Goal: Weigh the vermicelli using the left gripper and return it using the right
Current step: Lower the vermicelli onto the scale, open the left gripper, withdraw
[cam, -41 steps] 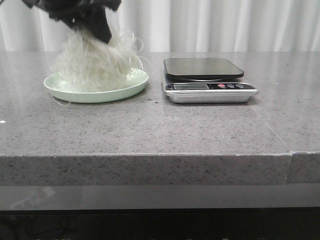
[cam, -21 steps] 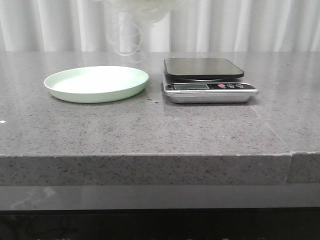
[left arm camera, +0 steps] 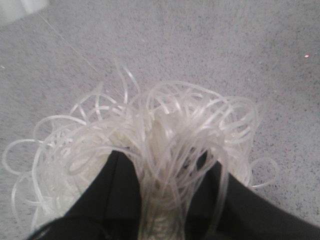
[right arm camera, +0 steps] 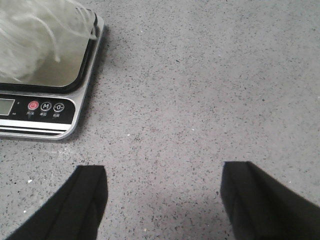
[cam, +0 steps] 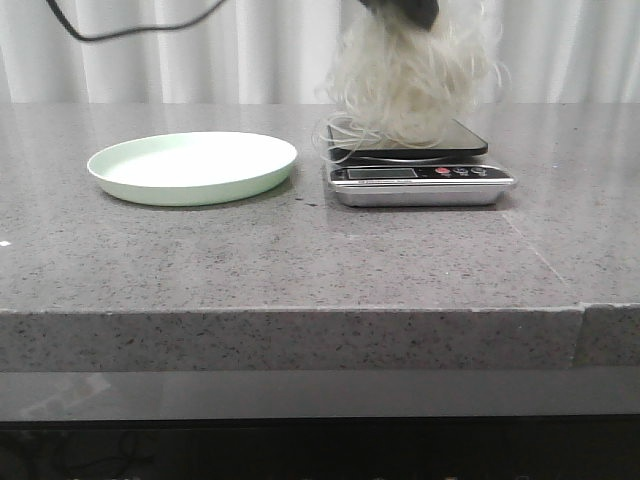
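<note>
The vermicelli (cam: 410, 90), a fluffy mound of translucent white strands, hangs from my left gripper (cam: 405, 10) over the scale's black platform (cam: 465, 138); its lowest loops reach the platform. In the left wrist view the two black fingers (left arm camera: 120, 190) are shut on the bundle of vermicelli (left arm camera: 160, 140). The scale (cam: 420, 182) has a silver base with a display and buttons. My right gripper (right arm camera: 162, 197) is open and empty over bare countertop, right of the scale (right arm camera: 45, 107). The vermicelli (right arm camera: 30, 45) shows above the platform there too.
A pale green round plate (cam: 193, 167) sits empty left of the scale. The grey speckled countertop (cam: 300, 260) has a front edge and a seam at the right (cam: 580, 310). A black cable (cam: 120, 30) hangs at the upper left. White curtains stand behind.
The left gripper has carried the vermicelli from the green plate, up out of view, then right and down over the scale. The plate is now empty.
</note>
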Robot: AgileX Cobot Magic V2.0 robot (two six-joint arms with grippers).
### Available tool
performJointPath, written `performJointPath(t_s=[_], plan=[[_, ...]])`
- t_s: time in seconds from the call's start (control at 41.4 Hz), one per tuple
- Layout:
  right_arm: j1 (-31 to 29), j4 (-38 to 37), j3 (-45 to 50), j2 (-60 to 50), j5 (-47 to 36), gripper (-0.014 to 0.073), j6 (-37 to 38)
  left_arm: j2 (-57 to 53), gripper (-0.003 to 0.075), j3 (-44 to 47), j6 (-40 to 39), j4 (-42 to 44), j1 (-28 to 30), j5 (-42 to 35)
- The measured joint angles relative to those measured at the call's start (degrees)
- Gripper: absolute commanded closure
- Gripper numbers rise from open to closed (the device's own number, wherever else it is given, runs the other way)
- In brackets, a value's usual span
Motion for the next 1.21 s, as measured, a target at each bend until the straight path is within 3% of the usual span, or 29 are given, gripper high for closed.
performJointPath(t_s=[0.314, 0.556, 0.942, 1.208], plan=[[0.0, 0.0, 0.0, 0.0, 0.0, 0.0016, 0.0, 2.2, 0.0275, -0.3, 0.1, -0.4, 0.0, -1.6], [0.0, 0.0, 0.0, 0.0, 0.0, 0.0016, 0.0, 0.7, 0.0283, -1.6, 0.1, -0.4, 0.0, 1.4], [0.0, 0.0, 0.0, 0.0, 0.0, 0.0016, 0.0, -15.6, 0.0283, -1.8, 0.1, 2.0, 0.0, 10.8], [0.0, 0.0, 0.0, 0.0, 0.0, 0.0016, 0.0, -29.8, 0.0283, 9.3, 0.1, 2.1, 0.0, 11.0]])
